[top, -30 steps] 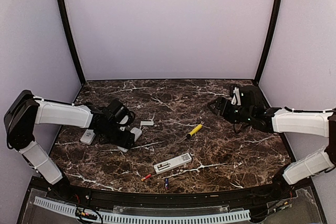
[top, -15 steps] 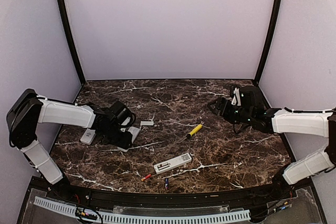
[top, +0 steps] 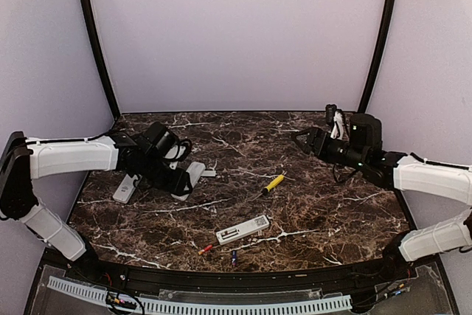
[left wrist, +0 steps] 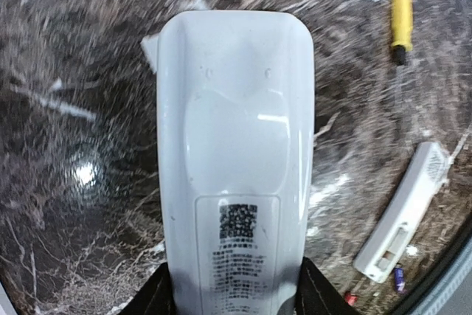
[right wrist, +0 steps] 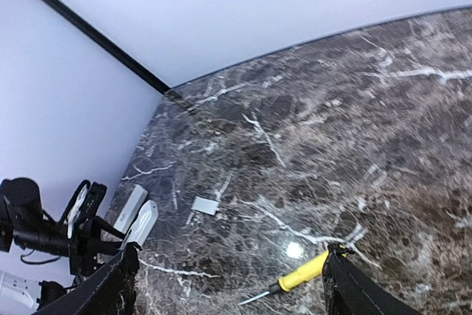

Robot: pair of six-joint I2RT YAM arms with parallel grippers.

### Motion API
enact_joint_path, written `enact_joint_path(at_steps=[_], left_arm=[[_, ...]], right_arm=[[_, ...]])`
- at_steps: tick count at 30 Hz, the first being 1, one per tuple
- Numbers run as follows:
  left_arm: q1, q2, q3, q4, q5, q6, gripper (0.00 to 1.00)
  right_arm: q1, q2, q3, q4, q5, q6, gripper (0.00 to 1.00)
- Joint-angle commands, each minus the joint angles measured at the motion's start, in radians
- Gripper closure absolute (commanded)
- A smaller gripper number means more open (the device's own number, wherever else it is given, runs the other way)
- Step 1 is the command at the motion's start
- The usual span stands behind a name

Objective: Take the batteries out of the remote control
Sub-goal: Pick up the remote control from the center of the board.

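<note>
My left gripper is shut on a white remote and holds it off the table. In the left wrist view the remote shows its back, with the cover in place and a printed label; the jaws press on both its sides. A second white remote lies at front centre with an open compartment. An orange-red battery and a blue battery lie loose near the front edge. My right gripper is open and empty, raised at the back right.
A yellow-handled screwdriver lies mid-table and also shows in the right wrist view. A small white cover plate lies next to the held remote. A third white remote lies at the left, under my left arm.
My left gripper has lifted the remote and carried it up and slightly right. My right arm has risen and drawn back a little.
</note>
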Motion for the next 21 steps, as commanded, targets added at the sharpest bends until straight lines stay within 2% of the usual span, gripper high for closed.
enact_joint_path(at_steps=[1,4,7,10,14,18,21], left_arm=[[-0.001,-0.086,0.130,-0.040,0.171,0.125,0.65],[0.000,-0.110,0.173,-0.049,0.270,0.179,0.65],[0.000,-0.136,0.183,-0.035,0.388,0.241,0.65],[0.000,-0.164,0.168,0.006,0.592,0.273,0.65],[-0.001,-0.138,0.194,0.026,0.819,0.248,0.66],[-0.001,-0.150,0.196,0.048,0.947,0.205,0.66],[-0.002,-0.147,0.203,0.028,1.019,0.190,0.66]], right_arm=[[0.002,-0.036,0.002,0.159,-0.253,-0.125,0.16],[0.015,-0.050,0.039,0.187,-0.377,-0.167,0.16],[0.039,-0.049,0.118,0.141,-0.435,-0.218,0.16],[0.082,-0.017,0.207,0.052,-0.475,-0.298,0.16],[0.131,0.045,0.268,0.037,-0.606,-0.398,0.17],[0.199,0.081,0.289,0.079,-0.673,-0.509,0.19],[0.256,0.102,0.321,0.042,-0.677,-0.611,0.19]])
